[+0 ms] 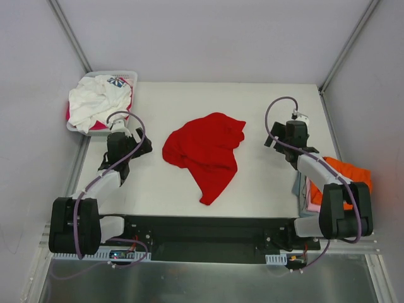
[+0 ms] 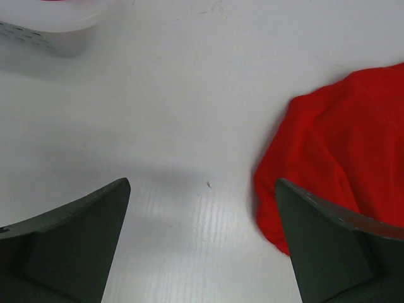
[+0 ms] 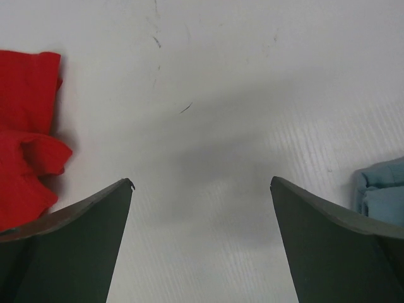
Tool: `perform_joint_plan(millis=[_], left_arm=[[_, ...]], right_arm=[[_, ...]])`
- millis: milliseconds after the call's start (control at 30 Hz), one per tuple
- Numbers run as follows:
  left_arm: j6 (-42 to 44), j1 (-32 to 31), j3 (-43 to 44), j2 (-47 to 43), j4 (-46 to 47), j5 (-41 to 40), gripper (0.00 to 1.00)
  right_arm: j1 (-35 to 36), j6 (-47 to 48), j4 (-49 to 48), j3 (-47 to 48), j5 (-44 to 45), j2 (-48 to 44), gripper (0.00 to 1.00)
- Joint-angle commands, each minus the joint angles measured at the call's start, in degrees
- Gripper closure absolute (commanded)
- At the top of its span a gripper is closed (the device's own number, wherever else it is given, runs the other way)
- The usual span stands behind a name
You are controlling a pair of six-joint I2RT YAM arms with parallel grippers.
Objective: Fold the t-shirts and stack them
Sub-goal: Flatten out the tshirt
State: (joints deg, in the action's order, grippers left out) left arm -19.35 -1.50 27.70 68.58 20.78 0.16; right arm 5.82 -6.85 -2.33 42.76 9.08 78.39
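Observation:
A crumpled bright red t-shirt (image 1: 207, 151) lies in the middle of the white table. It also shows at the right of the left wrist view (image 2: 341, 145) and at the left of the right wrist view (image 3: 25, 132). My left gripper (image 1: 129, 140) is open and empty over bare table, left of the shirt. My right gripper (image 1: 291, 129) is open and empty, right of the shirt. A white t-shirt with a blue-red print (image 1: 98, 100) fills the basket. Orange (image 1: 344, 173), pink and light blue-grey (image 3: 382, 196) shirts lie stacked at the right edge.
The white slotted basket (image 1: 129, 77) stands at the table's far left corner, with a magenta cloth under the white shirt. Its wall shows at the top left of the left wrist view (image 2: 44, 31). Metal frame posts rise at both back corners.

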Motion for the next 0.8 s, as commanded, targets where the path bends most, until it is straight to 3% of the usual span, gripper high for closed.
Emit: perform_joint_plan(millis=[0, 33, 133, 233, 367, 500, 767], left_arm=[[-1.6, -0.8, -2.3, -3.5, 4.8, 7.4, 0.01], [-1.0, -1.0, -3.5, -3.7, 8.3, 13.2, 0.01], [-0.9, -3.8, -3.4, -2.6, 10.0, 18.0, 0.01], [-0.9, -13.1, 0.8, 2.0, 5.4, 15.9, 0.01], [-5.7, -27.6, 7.2, 11.9, 0.0, 12.1, 0.08], [-11.4, -36.5, 8.6, 21.7, -1.7, 6.3, 0.13], [-17.6, -46.0, 7.1, 25.7, -2.4, 5.1, 0.16]], right_arm=[[4.0, -0.5, 2.3, 1.6, 4.4, -2.6, 0.04], [4.5, -0.7, 4.1, 2.3, 4.4, -2.8, 0.04], [6.2, -1.6, 7.7, 3.2, 3.7, -3.9, 0.04], [7.8, -3.1, 10.3, 3.6, 3.3, -5.3, 0.04], [9.2, -3.8, 13.8, 4.6, 5.3, -6.8, 0.03], [9.7, -4.3, 16.4, 5.1, 6.4, -8.0, 0.03], [10.6, -5.4, 18.1, 2.3, 6.7, -9.0, 0.02]])
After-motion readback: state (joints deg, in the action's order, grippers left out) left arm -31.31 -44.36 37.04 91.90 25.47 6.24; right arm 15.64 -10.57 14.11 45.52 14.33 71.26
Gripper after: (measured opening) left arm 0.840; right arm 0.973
